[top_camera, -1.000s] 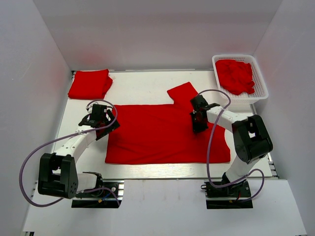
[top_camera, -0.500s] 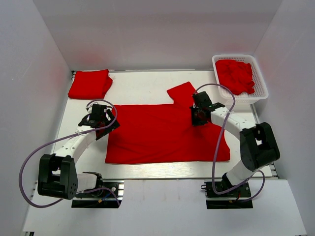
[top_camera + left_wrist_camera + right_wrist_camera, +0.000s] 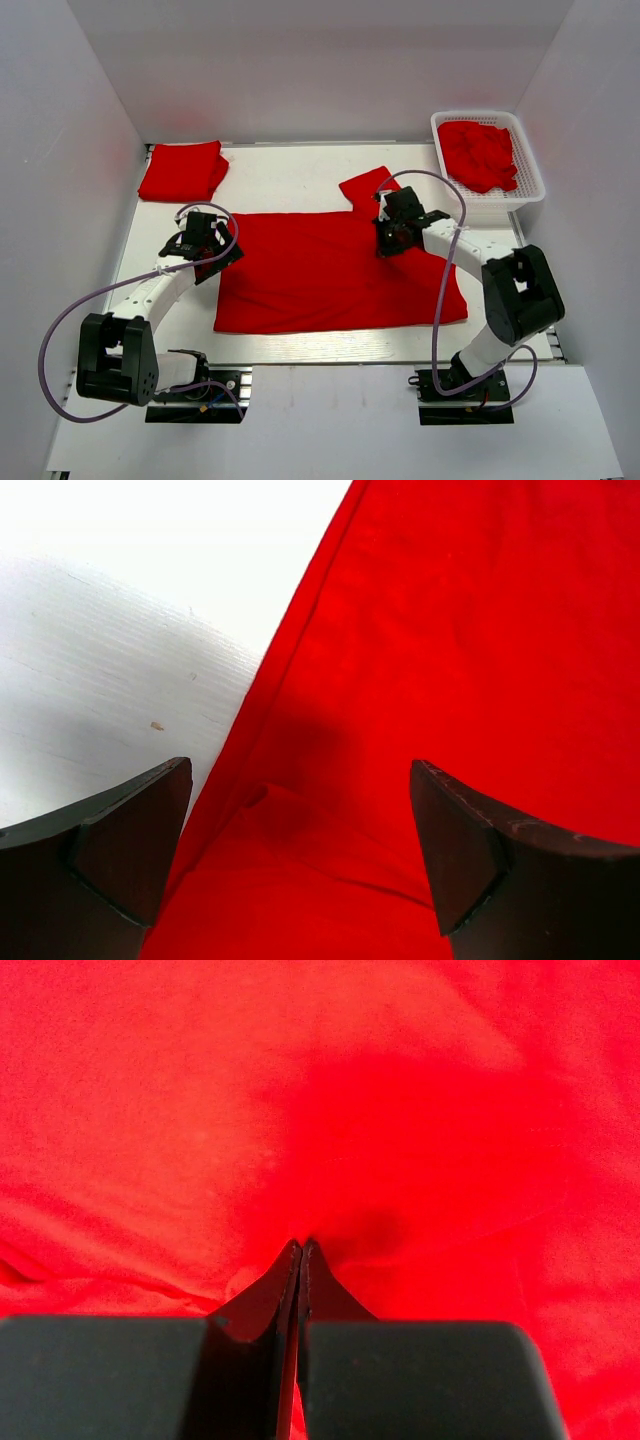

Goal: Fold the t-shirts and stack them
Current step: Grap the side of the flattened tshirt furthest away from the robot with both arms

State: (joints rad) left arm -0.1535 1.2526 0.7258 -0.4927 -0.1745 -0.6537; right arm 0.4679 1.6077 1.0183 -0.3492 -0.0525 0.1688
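Note:
A red t-shirt [image 3: 320,275] lies spread flat in the middle of the table, with one sleeve [image 3: 368,188] pointing to the back. My left gripper [image 3: 212,260] is open and low over the shirt's left edge, with the cloth edge [image 3: 290,680] running between its fingers [image 3: 130,830]. My right gripper [image 3: 386,243] is shut on the shirt's upper right part, below the sleeve. In the right wrist view the fingertips [image 3: 300,1245] meet in a pucker of red cloth [image 3: 400,1110]. A folded red t-shirt [image 3: 182,170] lies at the back left.
A white mesh basket [image 3: 533,190] stands at the back right and holds crumpled red t-shirts [image 3: 480,155]. White walls close in the table on the left, back and right. Bare white table [image 3: 120,660] shows left of the spread shirt.
My right gripper has moved left and a little toward the back over the shirt, and has closed. The left arm has not moved.

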